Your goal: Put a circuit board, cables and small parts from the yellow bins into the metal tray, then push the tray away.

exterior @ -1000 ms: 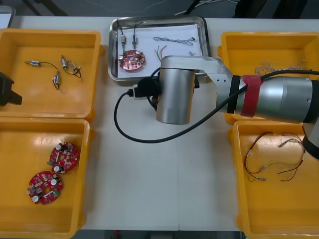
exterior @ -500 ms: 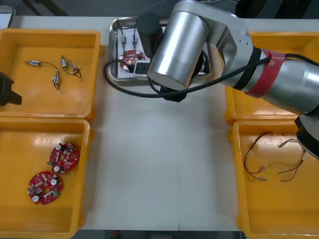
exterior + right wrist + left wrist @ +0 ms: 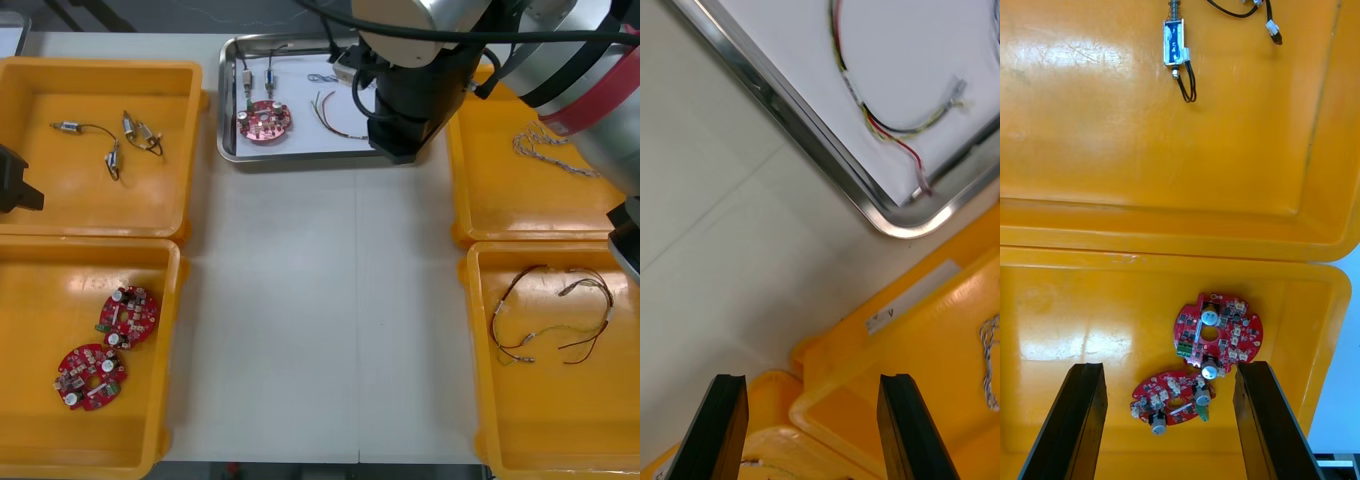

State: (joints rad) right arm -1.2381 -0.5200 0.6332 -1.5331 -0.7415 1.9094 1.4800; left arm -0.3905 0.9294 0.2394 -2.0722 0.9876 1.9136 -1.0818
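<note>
The metal tray (image 3: 300, 158), far centre, holds a circuit board (image 3: 265, 120), cables (image 3: 335, 118) and small metal parts (image 3: 245, 80). The right gripper (image 3: 809, 382) — fingers apart, empty — hangs at its near-right corner above bare table (image 3: 300, 300); the left gripper (image 3: 1169, 367), fingers apart too, waits over the left yellow bins (image 3: 100, 66).

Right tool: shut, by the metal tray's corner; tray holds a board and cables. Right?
No: the right wrist view shows the right tool open, fingers apart, nothing between. It is by the corner of the metal tray; the tray holds a circuit board and cables.

Bare table (image 3: 320, 300) strip between yellow bins (image 3: 60, 200), right arm (image 3: 420, 60) overhanging metal tray (image 3: 300, 140)
</note>
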